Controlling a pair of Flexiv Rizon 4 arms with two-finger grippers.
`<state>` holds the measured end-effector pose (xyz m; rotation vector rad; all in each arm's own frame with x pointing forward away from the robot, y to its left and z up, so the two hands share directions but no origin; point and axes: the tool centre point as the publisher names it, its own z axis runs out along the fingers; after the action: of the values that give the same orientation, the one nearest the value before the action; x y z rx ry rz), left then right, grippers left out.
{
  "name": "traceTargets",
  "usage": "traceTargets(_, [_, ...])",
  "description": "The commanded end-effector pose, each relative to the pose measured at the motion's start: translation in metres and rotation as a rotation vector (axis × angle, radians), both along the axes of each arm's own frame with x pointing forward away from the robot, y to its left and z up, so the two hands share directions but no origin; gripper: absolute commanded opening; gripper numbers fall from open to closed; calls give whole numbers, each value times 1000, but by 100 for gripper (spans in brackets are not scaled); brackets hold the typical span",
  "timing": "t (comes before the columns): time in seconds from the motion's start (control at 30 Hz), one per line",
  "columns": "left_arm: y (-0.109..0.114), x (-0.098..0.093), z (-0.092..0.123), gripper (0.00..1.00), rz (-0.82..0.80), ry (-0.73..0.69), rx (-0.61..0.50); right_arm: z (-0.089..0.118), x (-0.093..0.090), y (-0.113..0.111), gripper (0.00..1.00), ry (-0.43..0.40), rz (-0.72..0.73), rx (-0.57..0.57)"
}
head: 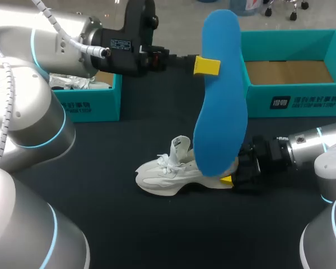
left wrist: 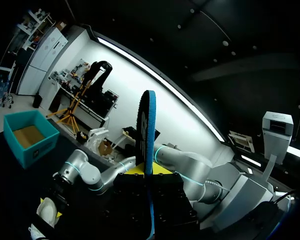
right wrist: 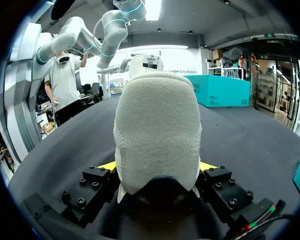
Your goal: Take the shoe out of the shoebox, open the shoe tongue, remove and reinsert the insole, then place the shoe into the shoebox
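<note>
Head view, from the left: runs the left arm (head: 61, 45) level and high, above a teal shoebox (head: 95, 103) at the back of the bench (head: 157, 235). Leaves the white shoe (head: 165, 174) on its sole mid-bench, toe leftward, tongue raised. Pinches the left hand (head: 208, 65) narrow on the blue insole (head: 221, 106), standing it upright, lower end by the shoe's heel; contact there unclear. Lays the right arm (head: 311, 140) low and level from the right, right hand (head: 229, 175) clasping the heel from both sides, as in the right wrist view. Shows an open second shoebox (head: 291, 101) behind that arm.
</note>
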<state>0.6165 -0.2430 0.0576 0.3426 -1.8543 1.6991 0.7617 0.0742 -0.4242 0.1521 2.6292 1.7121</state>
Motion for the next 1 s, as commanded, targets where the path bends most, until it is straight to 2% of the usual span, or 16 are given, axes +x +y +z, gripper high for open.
traceTargets(0.03, [17,0,-2,0,12,-6,-3,-5,1,2,0,1,0,-1])
traceTargets(0.43, [10,-2,-1,0,-32,25,-54,-5,1,2,0,1,0,-1])
traceTargets(0.63, [9,-8,-1,0,-50,60,-31,-5,1,2,0,1,0,-1])
traceTargets(1.0, [9,-8,-1,0,-50,60,-31,-5,1,2,0,1,0,-1])
